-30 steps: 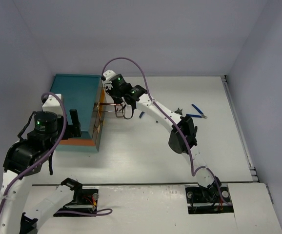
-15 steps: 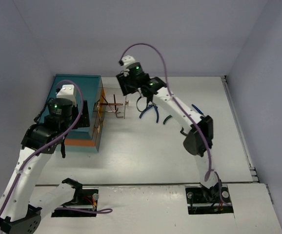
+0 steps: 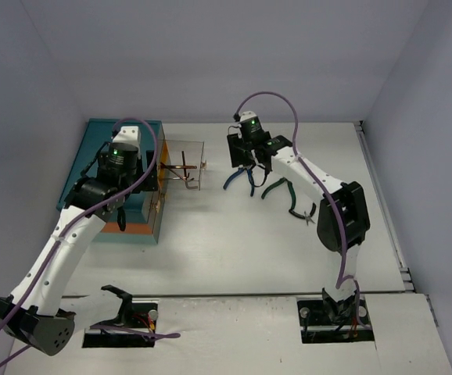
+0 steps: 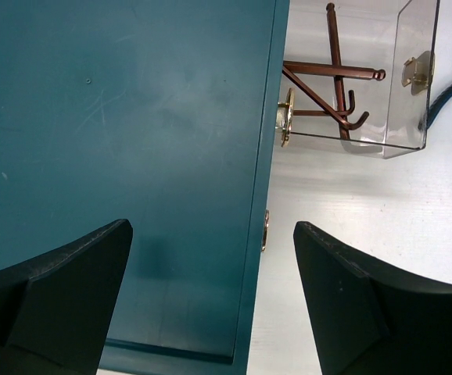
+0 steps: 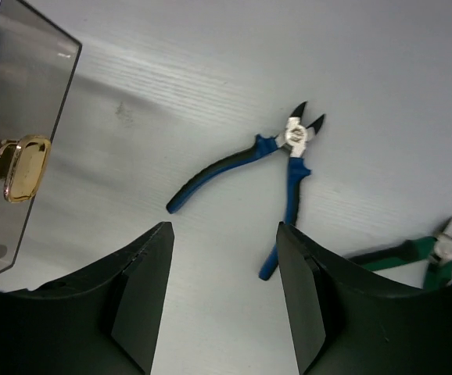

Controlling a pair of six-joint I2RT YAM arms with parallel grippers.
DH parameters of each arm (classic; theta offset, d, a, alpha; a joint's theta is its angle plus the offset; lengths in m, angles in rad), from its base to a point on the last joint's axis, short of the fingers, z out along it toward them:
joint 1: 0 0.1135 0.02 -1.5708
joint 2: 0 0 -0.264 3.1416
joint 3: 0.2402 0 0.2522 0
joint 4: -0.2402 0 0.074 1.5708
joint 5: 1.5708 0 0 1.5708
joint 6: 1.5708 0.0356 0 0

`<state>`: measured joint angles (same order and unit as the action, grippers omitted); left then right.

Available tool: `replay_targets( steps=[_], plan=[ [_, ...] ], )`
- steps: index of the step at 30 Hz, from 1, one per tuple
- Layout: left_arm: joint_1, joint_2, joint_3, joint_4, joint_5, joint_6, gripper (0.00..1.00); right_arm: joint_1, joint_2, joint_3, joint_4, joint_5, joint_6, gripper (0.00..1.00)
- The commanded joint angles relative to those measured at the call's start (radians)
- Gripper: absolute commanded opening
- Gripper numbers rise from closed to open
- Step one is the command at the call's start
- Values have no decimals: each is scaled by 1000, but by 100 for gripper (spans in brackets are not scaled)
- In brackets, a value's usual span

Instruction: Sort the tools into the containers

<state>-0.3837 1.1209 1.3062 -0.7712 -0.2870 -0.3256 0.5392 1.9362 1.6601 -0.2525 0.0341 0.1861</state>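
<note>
Partway: hex keys (image 4: 337, 86) lie in the pulled-out clear drawer (image 4: 414, 94) of the teal chest (image 4: 132, 141); blue pliers (image 5: 295, 139) and green pliers (image 5: 414, 251) lie unsorted on the table (image 5: 367, 62). Right gripper (image 5: 224, 269), half open and empty, hovers over the blue pliers; left gripper (image 4: 210, 250), wide open and empty, over the chest.
</note>
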Motion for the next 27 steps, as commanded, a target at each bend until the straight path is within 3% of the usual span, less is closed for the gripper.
replay_targets(
  steps=[1,20,27],
  plan=[
    [11,-7,-14,87,-20,6,81,40,20,12,145,-80,47,52],
    [33,-18,-114,150,8,7,81,181,226,257,245,-187,69,52],
    [34,-16,-137,173,41,1,81,209,319,336,368,-286,135,53]
  ],
)
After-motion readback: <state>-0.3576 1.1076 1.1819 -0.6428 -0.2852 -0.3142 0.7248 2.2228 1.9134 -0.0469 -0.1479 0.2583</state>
